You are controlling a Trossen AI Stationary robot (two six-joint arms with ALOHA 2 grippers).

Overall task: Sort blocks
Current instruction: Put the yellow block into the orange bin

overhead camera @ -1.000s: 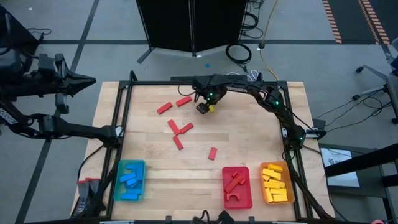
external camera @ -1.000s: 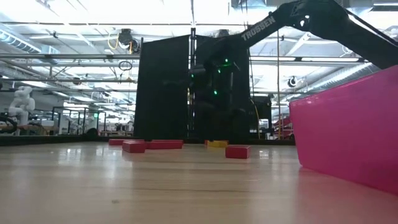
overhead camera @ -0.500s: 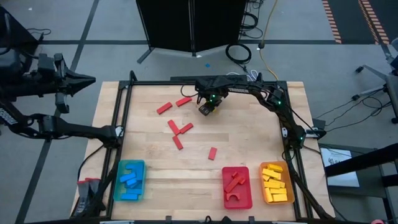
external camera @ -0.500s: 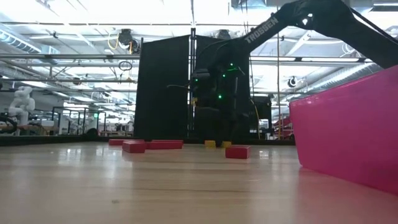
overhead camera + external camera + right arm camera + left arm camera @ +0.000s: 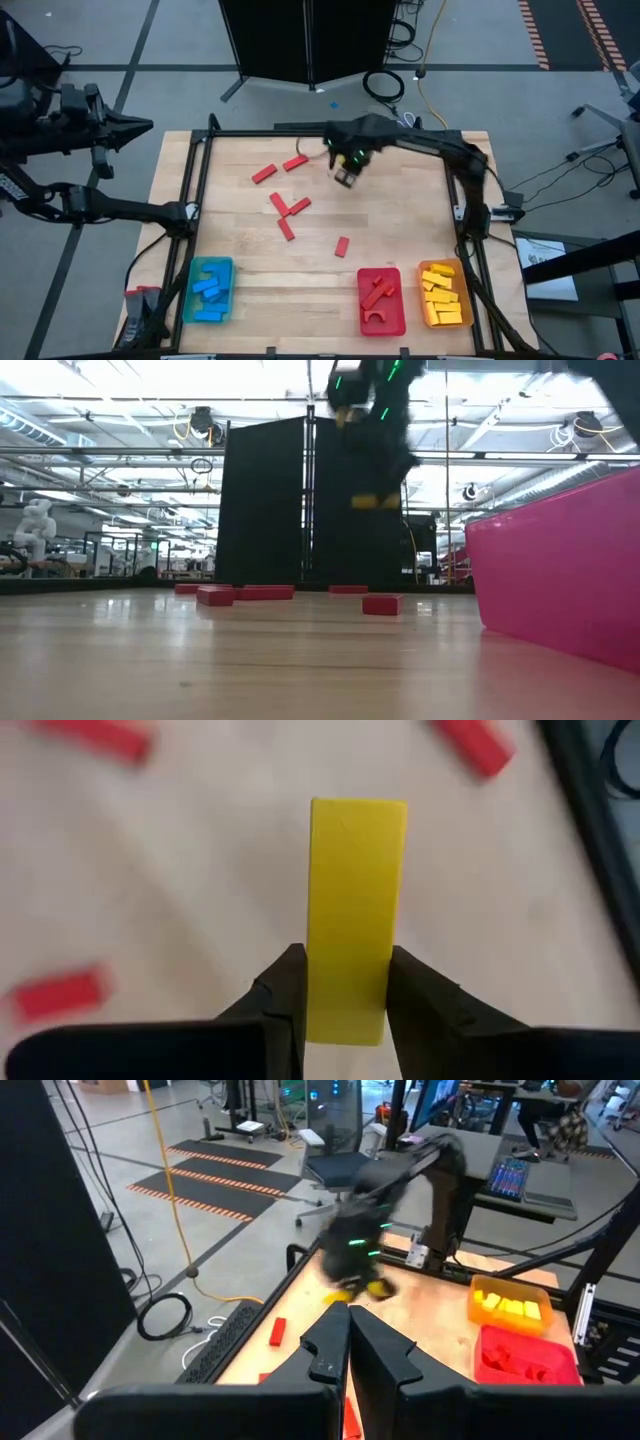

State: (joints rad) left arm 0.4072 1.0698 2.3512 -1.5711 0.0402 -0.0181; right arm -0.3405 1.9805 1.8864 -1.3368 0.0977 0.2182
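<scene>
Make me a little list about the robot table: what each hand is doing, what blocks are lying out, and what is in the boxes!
right hand: shut on a yellow rectangular block, lifted above the wooden table
left hand: shut, empty, off the table's left side
loose blocks: seven red bars on the table
blue tray: blue blocks
red tray: red blocks
orange tray: yellow blocks
</scene>
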